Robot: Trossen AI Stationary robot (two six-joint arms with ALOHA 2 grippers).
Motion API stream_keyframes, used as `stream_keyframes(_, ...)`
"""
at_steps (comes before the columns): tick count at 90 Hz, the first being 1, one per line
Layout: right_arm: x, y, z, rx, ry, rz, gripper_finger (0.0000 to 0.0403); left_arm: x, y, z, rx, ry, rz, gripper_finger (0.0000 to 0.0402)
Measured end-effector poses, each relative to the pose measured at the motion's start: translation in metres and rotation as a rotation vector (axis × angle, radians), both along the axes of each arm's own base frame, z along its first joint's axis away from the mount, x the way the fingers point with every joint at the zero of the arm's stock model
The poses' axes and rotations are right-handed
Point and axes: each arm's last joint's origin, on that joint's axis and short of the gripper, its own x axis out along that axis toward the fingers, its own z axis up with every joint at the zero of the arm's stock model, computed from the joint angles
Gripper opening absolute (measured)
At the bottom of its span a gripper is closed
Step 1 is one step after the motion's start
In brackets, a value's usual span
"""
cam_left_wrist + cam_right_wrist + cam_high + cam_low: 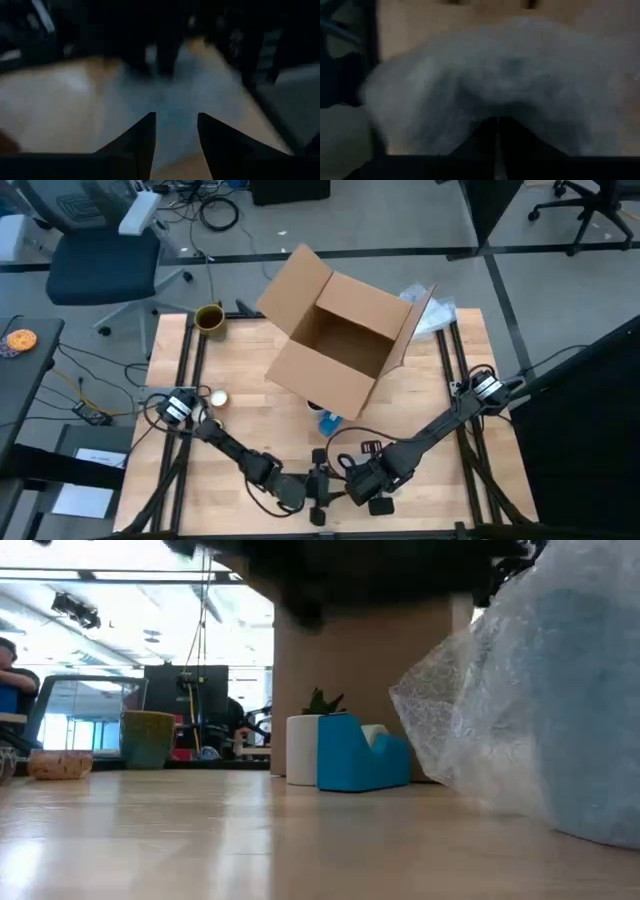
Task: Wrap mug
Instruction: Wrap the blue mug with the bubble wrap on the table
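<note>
Both hands sit low at the near edge of the surface (250, 380), almost touching each other. Left hand (318, 492): fingers (145, 140) apart with a clear gap, nothing between them; what lies ahead of it is a blurred pale mass I can't resolve. Right hand (368, 488): fingers (485, 137) pressed together, only a hairline slit showing, pinched on the edge of the bubble wrap (495, 70) that billows out just in front of them. In the low view the bubble wrap bundle fills the right side, a bluish form inside it, probably the mug, but its outline is hidden by the plastic and cut off at the frame edge. From above, both arms cover the bundle completely. Beyond the hands: open cardboard box (345, 330), with a blue tape dispenser (360, 755) and white roll (302, 750) tucked against its near side, mostly hidden from above. Well off beyond the left hand, an olive cup (209, 318) stands at the far corner.
</note>
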Motion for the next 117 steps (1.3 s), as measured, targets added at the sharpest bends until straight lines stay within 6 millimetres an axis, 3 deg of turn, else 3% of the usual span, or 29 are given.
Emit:
stream_keyframes(13,0.001,-0.002,-0.018,0.004,0.005,-0.072,0.0,0.003,0.004,0.0,0.011,-0.003,0.006,0.0131)
stream_keyframes(26,0.001,-0.001,-0.014,0.002,0.012,-0.086,0.0,0.002,0.004,-0.001,0.015,0.003,0.004,0.0131)
stream_keyframes(52,-0.003,0.005,0.043,-0.005,0.049,-0.065,0.0,0.002,0.004,-0.002,0.006,0.009,0.008,0.0131)
stream_keyframes(63,0.001,0.007,0.065,-0.027,-0.041,-0.075,0.0,0.002,0.004,-0.002,-0.001,0.011,0.009,0.0131)
stream_keyframes(71,0.005,0.009,0.069,-0.054,-0.127,-0.077,0.0,0.002,0.004,-0.002,-0.001,0.011,0.011,0.0131)
stream_keyframes(80,0.007,0.008,0.06,-0.064,-0.135,-0.075,0.0,0.002,0.004,-0.002,-0.001,0.011,0.01,0.0131)
stream_keyframes(97,0.001,0.007,0.02,-0.043,-0.069,-0.097,0.0,-0.001,-0.001,-0.002,0.021,0.008,-0.008,0.0131)
stream_keyframes(117,-0.007,0.005,-0.021,0.035,-0.062,-0.142,0.0,-0.01,-0.007,0.019,0.119,-0.033,-0.025,0.0131)
